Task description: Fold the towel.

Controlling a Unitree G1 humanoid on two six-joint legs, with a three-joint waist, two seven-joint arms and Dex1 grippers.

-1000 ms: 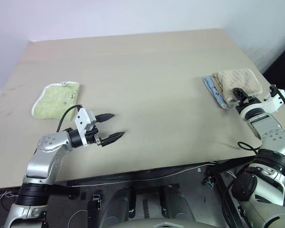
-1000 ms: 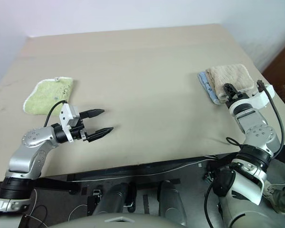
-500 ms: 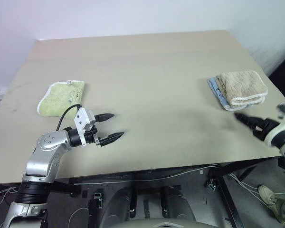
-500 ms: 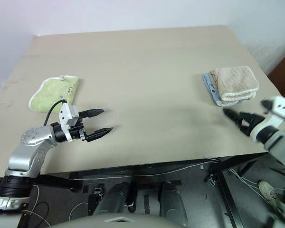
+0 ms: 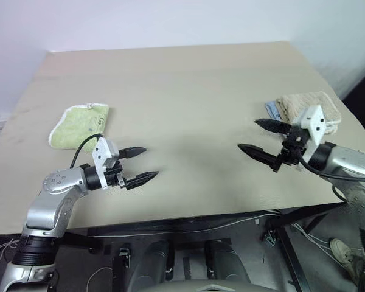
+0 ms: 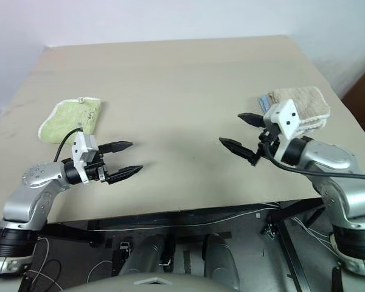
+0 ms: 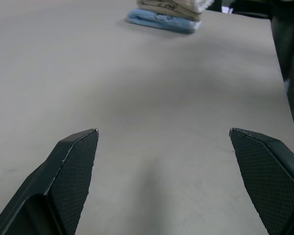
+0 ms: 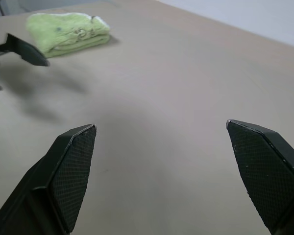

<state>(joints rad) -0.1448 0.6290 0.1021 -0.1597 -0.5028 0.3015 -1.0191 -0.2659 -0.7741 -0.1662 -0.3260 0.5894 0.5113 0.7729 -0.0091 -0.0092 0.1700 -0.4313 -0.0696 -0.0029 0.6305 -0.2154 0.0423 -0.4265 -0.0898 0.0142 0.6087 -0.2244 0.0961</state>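
Progress: the towel (image 5: 311, 107) is lying folded atop a light-blue cloth (image 5: 271, 110) — seemingly done | left gripper (image 5: 140, 164) and right gripper (image 5: 261, 139) are hovering spread, empty.

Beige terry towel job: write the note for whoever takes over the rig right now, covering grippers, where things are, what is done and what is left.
Left gripper: open, empty, above the tan table on its left side.
Right gripper: open, empty, above the table just inward of the towel stack.
Beige terry towel: folded into a compact bundle near the table's right edge, resting on the small light-blue folded towel. Neither gripper touches it.
Small light-green folded towel: on the left side, apart from both grippers.
Done: the fold looks complete, and the towel lies released.
Left: apparently nothing beyond checking the stack is tidy.
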